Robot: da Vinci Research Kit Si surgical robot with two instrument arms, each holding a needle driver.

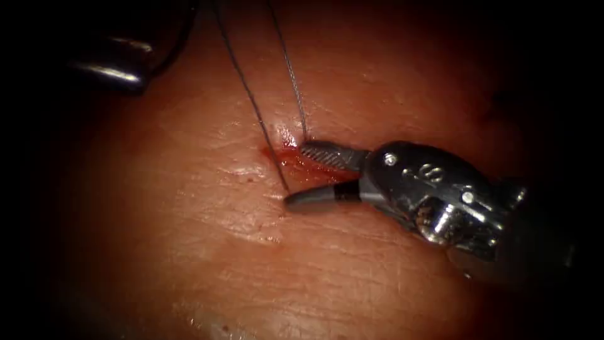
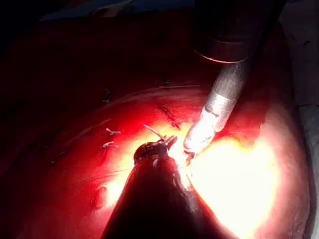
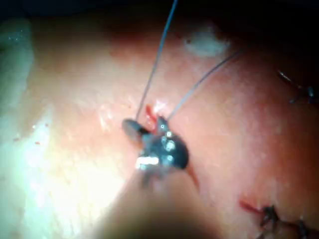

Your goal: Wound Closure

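right needle driver (image 1: 296, 176) sits with jaws spread wide and empty, straddling the cut (image 1: 296, 160) in the tissue (image 1: 189, 252), probably to steady both thread strands (image 1: 251, 101) running up out of view past the left tool (image 1: 113, 63), whose jaws I can't make out.

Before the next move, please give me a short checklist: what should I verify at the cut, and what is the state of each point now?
1. Right gripper open at the cut: ok, its jaws stand apart and hold nothing.
2. Two strands of thread rise from the cut, both taut: ok.
3. Strands clear of the open jaws: not ok, each strand meets the tissue right at a jaw tip.
4. Needle location: cannot tell.
5. Left gripper hold: cannot tell; it sits at the upper left, to the left of the cut.
6. Red fluid at the cut: ok, only a small patch.
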